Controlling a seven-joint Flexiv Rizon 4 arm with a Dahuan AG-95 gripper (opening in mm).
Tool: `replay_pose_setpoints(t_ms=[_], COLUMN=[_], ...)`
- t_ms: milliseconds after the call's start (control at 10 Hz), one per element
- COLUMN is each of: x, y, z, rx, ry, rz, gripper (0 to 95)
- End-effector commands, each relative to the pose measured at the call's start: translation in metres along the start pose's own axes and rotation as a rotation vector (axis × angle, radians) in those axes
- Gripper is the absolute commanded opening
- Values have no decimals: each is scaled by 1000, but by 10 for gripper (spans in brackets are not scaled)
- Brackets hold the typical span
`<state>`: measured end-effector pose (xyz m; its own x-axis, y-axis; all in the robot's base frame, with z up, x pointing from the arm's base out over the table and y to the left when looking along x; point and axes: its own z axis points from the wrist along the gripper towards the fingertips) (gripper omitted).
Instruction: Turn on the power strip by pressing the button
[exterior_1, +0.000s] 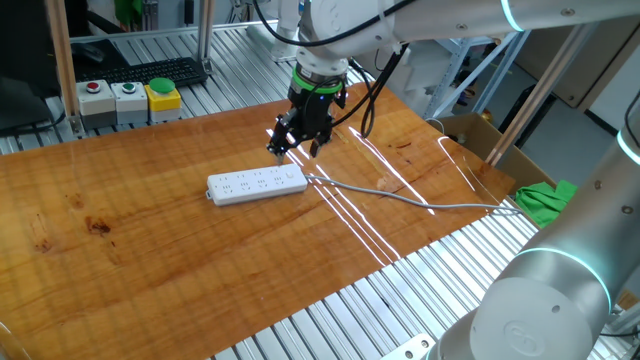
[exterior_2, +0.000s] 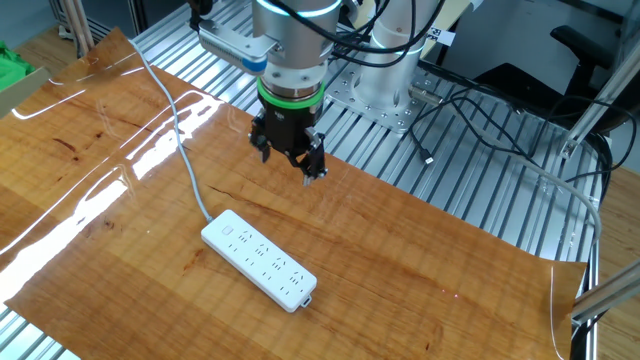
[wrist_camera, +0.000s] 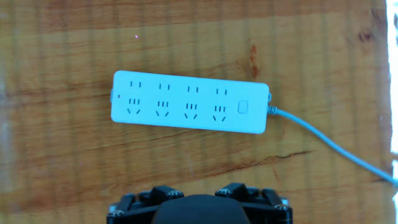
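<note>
The white power strip (exterior_1: 257, 185) lies flat on the wooden table, and its grey cable (exterior_1: 400, 196) runs off to the right. In the hand view the strip (wrist_camera: 186, 111) lies across the middle, with the small pale button (wrist_camera: 242, 107) at its cable end. The button also shows in the other fixed view (exterior_2: 227, 232). My gripper (exterior_1: 296, 148) hangs in the air above and just behind the strip's cable end, apart from it. In the other fixed view the gripper (exterior_2: 290, 165) shows two fingertips apart with nothing between them.
A red, a green and a large yellow-based pushbutton box (exterior_1: 162, 95) stand at the back left, off the wood. A cardboard box (exterior_1: 470, 135) and a green cloth (exterior_1: 545, 200) lie at the right. The table's front edge (exterior_1: 400, 260) borders metal slats.
</note>
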<state>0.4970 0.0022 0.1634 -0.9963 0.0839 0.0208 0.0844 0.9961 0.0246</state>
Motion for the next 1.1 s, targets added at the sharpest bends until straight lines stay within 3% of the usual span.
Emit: replay_pose_setpoints(t_ms=[100, 500, 800, 1000, 1100], x=[1, -3, -7, -13, -18], y=[1, 0, -9, -16, -20], z=[1, 10, 22, 37, 47], rx=[-11, -2, -1, -1, 1], ry=[11, 4, 4, -1, -8], rz=[32, 23, 13, 19, 16], gripper=[0, 0, 0, 0, 190])
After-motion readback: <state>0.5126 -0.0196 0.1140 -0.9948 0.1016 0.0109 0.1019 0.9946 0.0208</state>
